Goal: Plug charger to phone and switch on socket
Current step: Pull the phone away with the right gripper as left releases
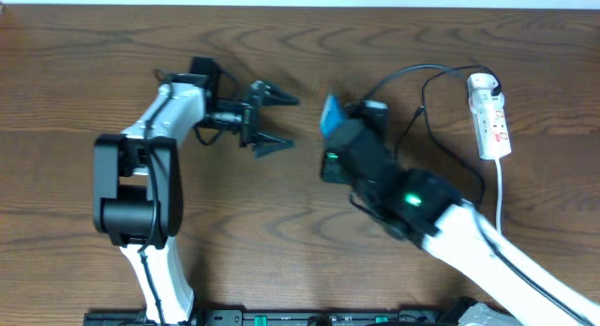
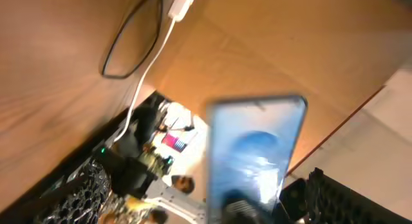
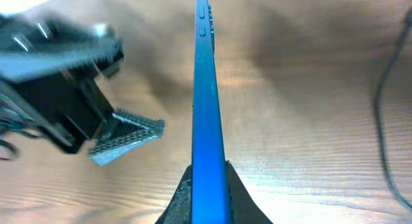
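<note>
My right gripper (image 1: 339, 129) is shut on the phone (image 1: 330, 115) and holds it on edge above the table middle. In the right wrist view the phone (image 3: 205, 102) shows edge-on as a thin blue slab between the fingers (image 3: 209, 185). In the left wrist view its blue screen (image 2: 254, 153) faces the camera. My left gripper (image 1: 278, 123) is open and empty, just left of the phone. The charger cable (image 1: 422, 101) loops on the table at the right toward the white socket (image 1: 490, 115). Its small plug tip is not distinguishable.
The socket's thick white cord (image 1: 500, 190) runs down toward the front right. The black cable (image 2: 129, 44) and white cord (image 2: 151, 63) also show in the left wrist view. The right arm (image 1: 487, 246) crosses the front right of the wooden table.
</note>
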### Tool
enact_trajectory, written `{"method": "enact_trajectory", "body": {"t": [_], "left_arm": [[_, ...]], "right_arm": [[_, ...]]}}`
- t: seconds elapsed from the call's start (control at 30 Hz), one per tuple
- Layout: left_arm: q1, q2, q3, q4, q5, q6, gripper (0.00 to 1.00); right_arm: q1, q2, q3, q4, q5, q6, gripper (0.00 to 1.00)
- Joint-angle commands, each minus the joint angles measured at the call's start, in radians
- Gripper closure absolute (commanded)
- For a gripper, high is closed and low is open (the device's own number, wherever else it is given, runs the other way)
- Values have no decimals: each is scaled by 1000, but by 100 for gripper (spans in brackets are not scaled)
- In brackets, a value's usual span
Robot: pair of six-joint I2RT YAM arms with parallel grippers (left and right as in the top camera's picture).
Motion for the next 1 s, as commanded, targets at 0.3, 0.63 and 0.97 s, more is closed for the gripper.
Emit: {"method": "enact_trajectory", "body": {"t": [0.3, 0.63, 0.97], "left_arm": [[245, -533, 21, -402, -585, 301, 2], [245, -860, 21, -591, -1263, 298, 2], [242, -805, -365, 109, -492, 20, 2]], "right_arm": [[-141, -289, -469, 577, -311, 150, 99], [-272, -182, -661, 961, -360, 569, 99], [-335, -145, -661, 1173, -456, 558, 99]]}}
